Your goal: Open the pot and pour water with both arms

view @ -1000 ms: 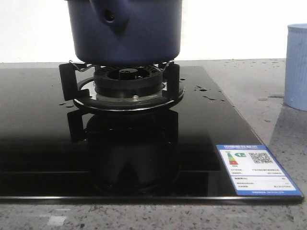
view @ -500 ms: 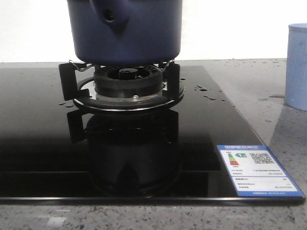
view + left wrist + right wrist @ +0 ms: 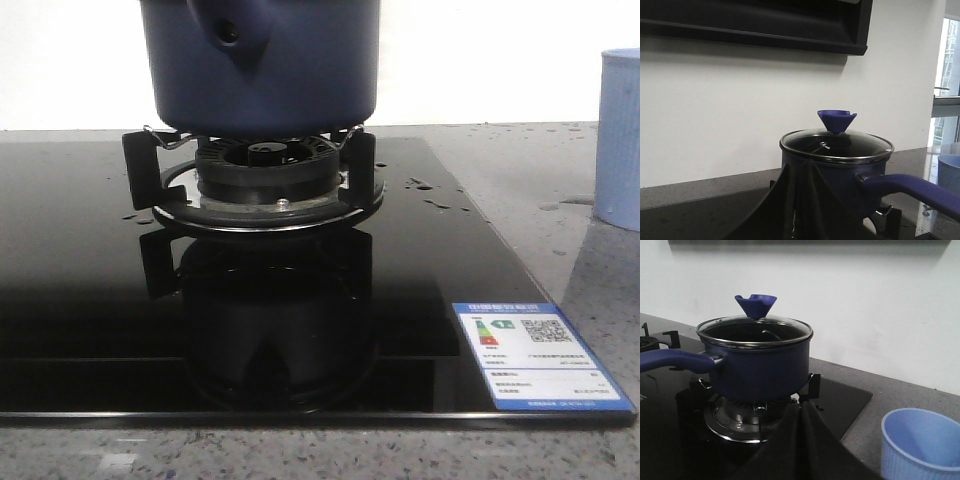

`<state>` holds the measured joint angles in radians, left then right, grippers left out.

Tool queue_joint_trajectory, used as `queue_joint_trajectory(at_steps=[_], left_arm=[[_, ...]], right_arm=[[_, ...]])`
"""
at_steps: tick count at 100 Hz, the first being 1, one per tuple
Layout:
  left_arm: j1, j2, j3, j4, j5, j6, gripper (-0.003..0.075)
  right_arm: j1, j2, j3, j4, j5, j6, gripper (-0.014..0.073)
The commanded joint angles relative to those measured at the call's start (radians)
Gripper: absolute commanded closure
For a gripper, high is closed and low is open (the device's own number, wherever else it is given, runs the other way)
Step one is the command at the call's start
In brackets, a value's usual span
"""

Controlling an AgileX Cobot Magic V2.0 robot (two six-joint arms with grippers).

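The dark navy pot [image 3: 260, 70] stands on the gas burner [image 3: 268, 175], its handle stub pointing at the front camera. In the left wrist view the pot [image 3: 840, 175] wears a glass lid [image 3: 837, 142] with a blue knob [image 3: 836, 120], and its handle [image 3: 910, 187] reaches sideways. My left gripper [image 3: 801, 167] is shut and empty, a short way off the pot wall. The right wrist view shows the pot [image 3: 760, 370] and lid [image 3: 754, 331] from the other side. My right gripper [image 3: 801, 407] is shut and empty, short of the burner. Neither gripper shows in the front view.
A pale blue ribbed cup [image 3: 620, 140] stands on the stone counter right of the black glass hob [image 3: 80, 300], close beside my right gripper [image 3: 920, 445]. A sticker label [image 3: 535, 355] lies on the hob's front right corner. A white wall runs behind.
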<state>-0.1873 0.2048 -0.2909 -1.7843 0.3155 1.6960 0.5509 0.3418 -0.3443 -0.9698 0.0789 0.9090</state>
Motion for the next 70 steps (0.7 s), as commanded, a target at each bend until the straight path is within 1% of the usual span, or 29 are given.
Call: queue_joint_trajectory(at_steps=[1, 8, 15, 18, 22, 23, 28, 33, 35, 40, 42, 45, 48, 50, 54, 60, 70], left_arm=[[0.005, 0.009, -0.026, -0.031, 0.013, -0.009, 0.0739], [0.005, 0.009, -0.026, 0.06, 0.009, -0.004, 0.0739], [0.005, 0.009, -0.026, 0.188, 0.043, -0.004, 0.0739], [0.005, 0.009, -0.025, 0.283, 0.064, -0.017, 0.0739], [0.005, 0.009, -0.023, 0.408, 0.08, -0.081, 0.0739], [0.005, 0.009, -0.023, 0.459, 0.083, -0.097, 0.0739], [0.005, 0.009, -0.023, 0.632, 0.078, -0.246, 0.0739], [0.005, 0.009, -0.021, 0.807, 0.057, -0.475, 0.0739], [0.005, 0.009, -0.021, 0.883, 0.045, -0.535, 0.0739], [0.005, 0.009, -0.006, 1.058, 0.01, -0.775, 0.0739], [0.005, 0.009, -0.001, 1.132, -0.008, -0.835, 0.0739], [0.005, 0.009, 0.014, 1.226, -0.035, -0.98, 0.0739], [0.005, 0.009, 0.029, 1.336, -0.064, -1.083, 0.0739], [0.005, 0.009, 0.041, 1.377, -0.087, -1.151, 0.0739], [0.005, 0.009, 0.068, 1.481, -0.137, -1.261, 0.0739], [0.005, 0.008, 0.111, 1.596, -0.226, -1.364, 0.0739], [0.013, 0.009, 0.203, 1.724, -0.383, -1.515, 0.0739]], right_arm=[[0.002, 0.006, -0.027, -0.015, -0.034, 0.004, 0.0668], [0.002, 0.006, -0.027, -0.015, -0.034, 0.004, 0.0668], [0.002, 0.006, -0.027, -0.015, -0.034, 0.004, 0.0668], [0.002, 0.006, -0.027, -0.015, -0.034, 0.004, 0.0668], [0.002, 0.006, -0.027, -0.015, -0.034, 0.004, 0.0668], [0.002, 0.006, -0.027, -0.015, -0.034, 0.004, 0.0668], [0.002, 0.006, -0.027, -0.015, -0.034, 0.004, 0.0668], [0.002, 0.006, -0.027, -0.015, -0.034, 0.004, 0.0668], [0.002, 0.006, -0.027, -0.015, -0.034, 0.004, 0.0668], [0.002, 0.006, -0.027, -0.015, -0.034, 0.004, 0.0668], [0.002, 0.006, -0.027, -0.015, -0.034, 0.004, 0.0668], [0.002, 0.006, -0.027, -0.015, -0.034, 0.004, 0.0668], [0.002, 0.006, -0.027, -0.015, -0.034, 0.004, 0.0668], [0.002, 0.006, -0.027, -0.015, -0.034, 0.004, 0.0668], [0.002, 0.006, -0.027, -0.015, -0.034, 0.004, 0.0668], [0.002, 0.006, -0.027, -0.015, -0.034, 0.004, 0.0668], [0.002, 0.006, -0.027, -0.015, -0.034, 0.004, 0.0668]])
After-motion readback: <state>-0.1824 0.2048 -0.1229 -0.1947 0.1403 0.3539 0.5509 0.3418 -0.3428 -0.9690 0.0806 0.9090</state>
